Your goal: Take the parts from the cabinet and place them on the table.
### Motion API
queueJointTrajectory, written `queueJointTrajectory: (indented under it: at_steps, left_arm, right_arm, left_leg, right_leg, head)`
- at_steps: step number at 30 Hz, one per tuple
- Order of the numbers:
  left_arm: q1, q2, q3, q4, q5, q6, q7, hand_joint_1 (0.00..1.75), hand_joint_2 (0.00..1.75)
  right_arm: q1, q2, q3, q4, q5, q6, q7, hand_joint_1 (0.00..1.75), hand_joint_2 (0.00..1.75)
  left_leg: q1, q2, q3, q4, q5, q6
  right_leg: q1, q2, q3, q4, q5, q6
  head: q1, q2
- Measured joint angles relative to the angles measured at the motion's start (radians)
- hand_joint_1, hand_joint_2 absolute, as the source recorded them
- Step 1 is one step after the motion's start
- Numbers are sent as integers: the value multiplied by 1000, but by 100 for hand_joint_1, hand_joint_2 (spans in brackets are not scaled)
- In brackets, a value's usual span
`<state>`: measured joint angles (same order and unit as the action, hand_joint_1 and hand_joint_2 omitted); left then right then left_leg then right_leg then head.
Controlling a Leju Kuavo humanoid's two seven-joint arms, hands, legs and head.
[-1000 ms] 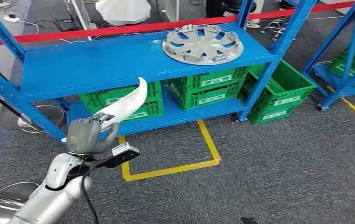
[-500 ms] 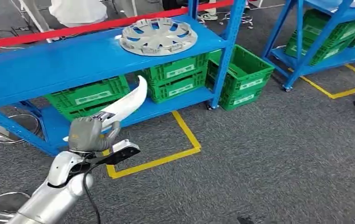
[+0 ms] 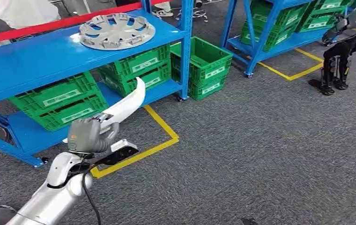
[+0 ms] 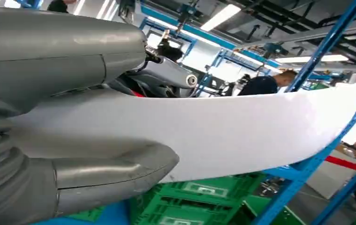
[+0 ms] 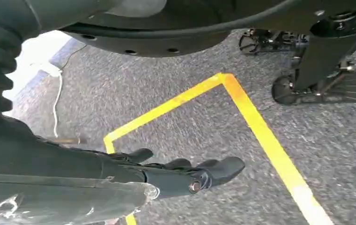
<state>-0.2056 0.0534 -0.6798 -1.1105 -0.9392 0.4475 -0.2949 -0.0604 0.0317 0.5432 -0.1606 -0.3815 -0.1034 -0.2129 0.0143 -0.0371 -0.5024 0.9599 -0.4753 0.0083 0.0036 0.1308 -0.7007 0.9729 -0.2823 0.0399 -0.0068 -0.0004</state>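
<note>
My left hand [image 3: 89, 136] grips a long curved white plastic part [image 3: 127, 104] that sticks up and to the right over the floor. In the left wrist view the white part [image 4: 241, 136] runs across the picture, clamped between the thick grey thumb [image 4: 115, 171] and the hand's cover. A silver wheel cover [image 3: 116, 31] lies flat on the top shelf of the blue cabinet [image 3: 26, 63]. My right hand [image 5: 176, 171] hangs above the grey carpet with its dark fingers stretched out and nothing in them.
Green crates [image 3: 59, 101] fill the cabinet's lower shelf and two stand stacked on the floor beside it. A second blue rack [image 3: 279, 33] with green crates is at the right rear. Yellow floor tape [image 3: 159, 140], another robot's legs [image 3: 333, 70] at far right.
The whole view has swung to the right: the cabinet and wheel cover slid left and the second rack came in. My left hand still holds the white part the same way.
</note>
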Motion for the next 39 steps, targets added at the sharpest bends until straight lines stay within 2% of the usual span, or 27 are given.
queueJointTrajectory:
  at_steps: [1,3,4,5,6,7,8,9,10,11,12,15,16,17,20,22,24,25,26,30,31,32,33,35,36,38,39]
  left_arm:
    - [-3,-1,1,1,1,-1,0,175,175]
    - [-2,-3,3,1,2,-1,-2,175,175]
    - [-2,-2,5,2,5,-1,-2,175,175]
    - [-2,-3,9,3,9,-1,-2,175,175]
    - [-4,-3,10,4,16,0,-3,175,175]
    - [-5,-4,11,4,27,1,-6,175,175]
    - [-8,-7,15,4,46,0,-10,175,175]
    - [-12,-11,22,4,78,-4,-20,175,175]
    - [-16,-16,32,3,113,-11,-33,175,175]
    - [-18,-20,45,-3,157,-17,-47,175,175]
    - [-22,-22,62,-10,205,-25,-62,175,175]
    - [-24,-39,88,-18,281,-41,-81,175,175]
    - [-23,-41,93,-18,284,-43,-83,175,175]
    - [-21,-42,99,-21,285,-44,-85,175,175]
    - [-18,-44,119,-26,315,-32,-96,175,175]
    - [-5,-56,140,-32,343,-3,-114,175,175]
    - [-3,-68,159,-39,362,16,-123,175,175]
    - [-3,-70,164,-44,369,16,-126,175,175]
    - [-3,-71,169,-48,378,17,-133,175,175]
    - [3,-86,186,-61,396,28,-148,175,175]
    - [3,-90,189,-63,396,30,-149,175,175]
    - [4,-95,190,-65,396,31,-150,175,175]
    - [7,-95,191,-68,397,31,-150,175,175]
    - [14,-94,196,-68,414,30,-165,175,175]
    - [17,-94,200,-68,433,25,-178,175,175]
    - [21,-95,205,-70,485,0,-207,175,175]
    - [23,-97,209,-77,515,-15,-223,175,175]
  right_arm:
    - [0,2,0,0,-1,-2,-2,0,175]
    - [-7,-1,-2,1,0,-3,2,0,175]
    - [-9,-1,-2,1,0,-4,1,0,175]
    - [-12,-1,-3,1,0,-5,1,0,175]
    - [-14,-1,-3,1,1,-5,1,0,175]
    - [-15,-1,-3,1,1,-6,1,0,175]
    - [-15,-1,-3,1,2,-7,3,0,175]
    - [-14,-1,-4,1,2,-8,4,0,175]
    - [-16,0,-4,0,2,-8,3,0,175]
    - [-20,2,-4,-2,2,-8,2,0,175]
    - [-26,3,-4,-2,2,-12,0,0,175]
    - [-17,5,-4,-2,2,-15,-3,0,175]
    - [-15,6,-4,-2,2,-15,-2,0,175]
    - [-12,6,-4,-2,1,-17,-1,0,175]
    - [-17,4,-4,-2,1,-21,-4,0,175]
    - [-13,5,-4,-2,1,-23,-5,0,175]
    - [-6,5,-4,-2,1,-26,-5,0,175]
    - [-5,5,-4,-2,2,-26,-5,0,175]
    - [-7,8,-4,-2,3,-26,-5,0,175]
    - [-5,8,-4,-2,5,-29,-5,0,175]
    - [-2,3,-4,-2,5,-29,-5,0,175]
    - [-1,6,-4,-2,5,-30,-5,0,175]
    - [-4,6,-4,-2,5,-33,-5,0,175]
    - [-9,5,-4,-2,6,-32,-5,0,175]
    - [-9,5,-5,-2,6,-32,-5,0,175]
    - [-10,5,-5,-2,9,-32,-7,0,175]
    - [-9,5,-5,-2,9,-33,-7,0,175]
  left_leg:
    - [-4,10,-10,2,9,7]
    - [-8,35,-33,2,30,10]
    - [-9,48,-45,3,40,10]
    - [-9,61,-57,3,48,9]
    - [-8,76,-70,3,57,6]
    - [-9,91,-84,4,66,4]
    - [-8,102,-97,6,75,0]
    - [-8,111,-107,8,83,-5]
    - [-9,117,-110,10,90,-12]
    - [-11,127,-113,11,95,-19]
    - [-14,139,-116,14,102,-25]
    - [-3,167,-117,9,117,-36]
    - [0,122,-122,20,93,-46]
    - [-2,80,-137,62,44,-47]
    - [-6,50,-215,291,-83,-39]
    - [-11,47,-208,313,-65,-27]
    - [-17,36,-132,185,9,-12]
    - [-19,13,-82,100,42,-4]
    - [-18,-36,-45,43,36,5]
    - [-12,-15,-48,15,35,-3]
    - [-3,0,-47,9,39,-1]
    - [-3,5,-47,9,40,3]
    - [-5,17,-47,9,41,6]
    - [-7,46,-48,10,41,7]
    - [-7,60,-48,10,41,6]
    - [-7,82,-48,10,42,6]
    - [-7,91,-47,10,42,4]
  right_leg:
    - [9,-41,-11,20,-46,5]
    - [3,-105,-45,160,-178,20]
    - [2,-114,-60,243,-228,24]
    - [0,-119,-68,311,-248,29]
    - [-4,-121,-62,353,-222,33]
    - [-8,-122,-41,355,-168,38]
    - [-12,-126,-2,323,-118,42]
    - [-15,-139,54,259,-101,46]
    - [-18,-176,127,163,-132,51]
    - [-4,-209,203,53,-192,55]
    - [0,-203,217,5,-213,25]
    - [7,-172,190,9,-194,-7]
    - [6,-165,192,8,-187,-18]
    - [5,-155,183,8,-179,-27]
    - [13,-118,155,10,-157,-41]
    - [17,-86,142,10,-147,-41]
    - [19,-62,137,11,-140,-37]
    - [19,-52,137,12,-138,-35]
    - [19,-44,129,13,-136,-32]
    - [18,-8,106,17,-119,-10]
    - [21,-21,97,26,-129,-9]
    - [25,-69,86,57,-154,0]
    - [19,-99,53,127,-195,11]
    - [9,-120,-24,302,-268,23]
    - [6,-123,-45,352,-281,28]
    - [1,-125,-13,302,-240,32]
    - [-1,-130,36,215,-198,32]
  head:
    - [-2,0]
    - [12,0]
    - [12,0]
    - [12,0]
    - [13,0]
    - [13,0]
    - [12,0]
    - [14,0]
    - [14,0]
    - [18,0]
    - [15,0]
    - [14,0]
    - [14,0]
    - [12,0]
    - [11,0]
    - [11,0]
    - [11,0]
    - [11,0]
    - [12,0]
    - [9,0]
    - [4,0]
    - [15,0]
    - [28,0]
    - [28,0]
    - [28,0]
    - [27,0]
    - [28,0]
